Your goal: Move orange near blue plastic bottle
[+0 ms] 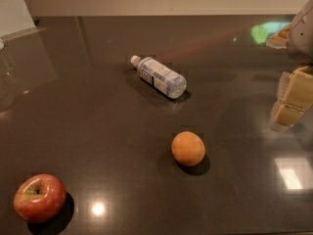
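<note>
The orange (188, 149) is a small round matte fruit resting on the dark table, a little right of centre. The blue plastic bottle (158, 76) lies on its side farther back, its white cap pointing to the back left; it is clear with a pale blue-and-white label. There is a wide gap of bare table between the two. My gripper (287, 70) hangs at the right edge of the view, above the table and to the right of both. Its tan fingers (292, 99) stand apart and hold nothing.
A shiny red apple (39, 198) with a yellow-green top sits at the front left. The dark glossy table (98, 131) runs back to a pale wall. A clear object stands at the far left edge (4, 77).
</note>
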Robot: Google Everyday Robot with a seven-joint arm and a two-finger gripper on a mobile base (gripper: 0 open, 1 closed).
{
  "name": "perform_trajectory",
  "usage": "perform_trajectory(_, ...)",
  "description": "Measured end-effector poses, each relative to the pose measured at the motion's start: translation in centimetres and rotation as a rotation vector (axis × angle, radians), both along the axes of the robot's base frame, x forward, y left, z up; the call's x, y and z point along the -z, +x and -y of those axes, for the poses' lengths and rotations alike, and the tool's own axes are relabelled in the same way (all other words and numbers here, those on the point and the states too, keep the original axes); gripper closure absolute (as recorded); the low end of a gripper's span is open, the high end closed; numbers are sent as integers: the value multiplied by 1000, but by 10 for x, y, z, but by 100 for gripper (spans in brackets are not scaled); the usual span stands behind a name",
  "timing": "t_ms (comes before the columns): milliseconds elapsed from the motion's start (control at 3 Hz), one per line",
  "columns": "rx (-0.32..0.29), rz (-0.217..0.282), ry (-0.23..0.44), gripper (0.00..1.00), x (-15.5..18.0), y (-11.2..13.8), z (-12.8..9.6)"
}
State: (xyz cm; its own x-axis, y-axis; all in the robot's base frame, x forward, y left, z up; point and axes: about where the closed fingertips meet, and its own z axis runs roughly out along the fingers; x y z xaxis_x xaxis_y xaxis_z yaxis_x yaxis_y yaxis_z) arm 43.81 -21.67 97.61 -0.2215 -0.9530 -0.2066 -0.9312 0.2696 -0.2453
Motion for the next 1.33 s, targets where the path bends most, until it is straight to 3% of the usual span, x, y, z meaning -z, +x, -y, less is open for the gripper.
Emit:
perform_trajectory(333, -1, 5, 5, 0, 0, 0, -3)
perform_trajectory(667, -29, -7, 61, 0, 11, -6, -20)
perform_trajectory(1333, -146, -53, 178, 0, 50, -25, -81)
